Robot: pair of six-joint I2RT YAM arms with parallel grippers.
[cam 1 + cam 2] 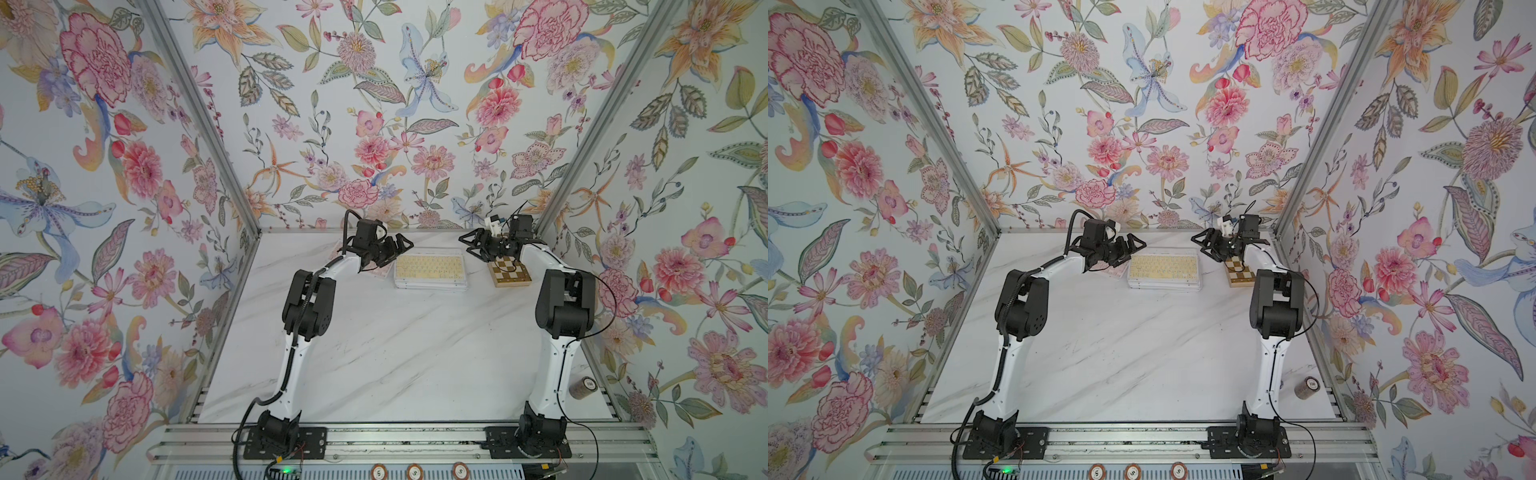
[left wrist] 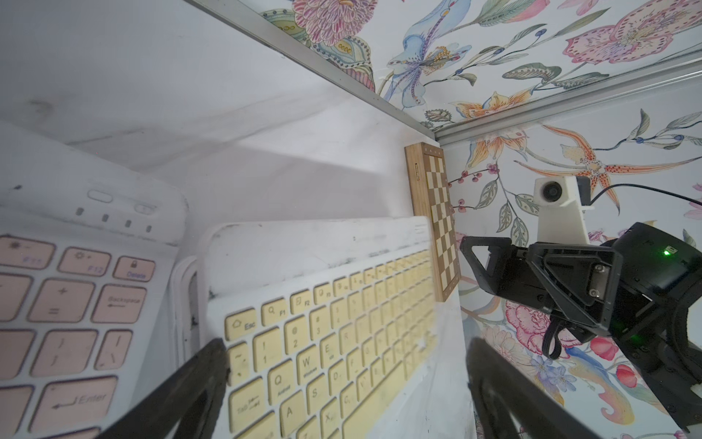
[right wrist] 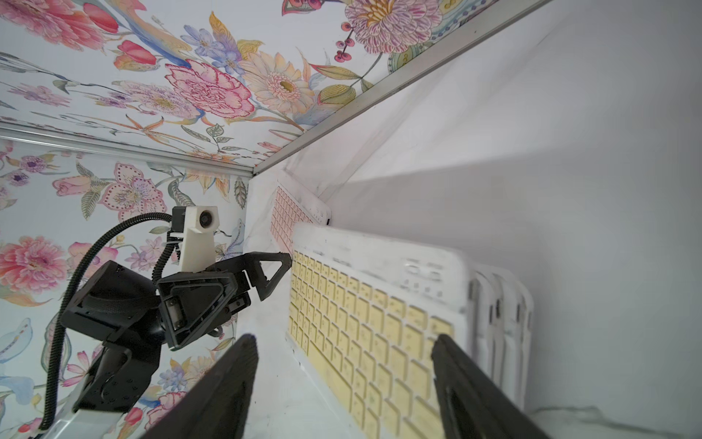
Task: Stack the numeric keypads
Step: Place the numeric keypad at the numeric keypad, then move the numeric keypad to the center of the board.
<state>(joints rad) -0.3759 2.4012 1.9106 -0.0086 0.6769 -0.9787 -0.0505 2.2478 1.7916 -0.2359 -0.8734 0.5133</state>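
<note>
Where the white marble-patterned tabletop [image 1: 395, 353] meets the flowered back wall, a stack of slim white-framed keyboards [image 1: 430, 284] is seen in both top views, roughly midway between the two arms. A keyboard of pale yellow keys [image 1: 429, 266] lies face up on top of it. In the right wrist view, the edges of several white frames are shown beneath this top keyboard, slightly offset from one another. A pink-keyed white keyboard [image 2: 57, 304] is laid flat on the table just beside the stack's left end and is largely covered in the top views by the left arm.

The left gripper [image 1: 399, 252] is held near the stack's left end, above the pink keyboard. Its fingers are spread wide and nothing is held between them. The right gripper [image 1: 466, 247] is held just off the stack's right end, with its fingers likewise parted and empty. No contact with the stack can be made out for either gripper.

A brown-and-cream checkered wooden chessboard [image 1: 513, 274] is set flat on the table to the right of the stack, apart from it and partly hidden under the right arm.
</note>
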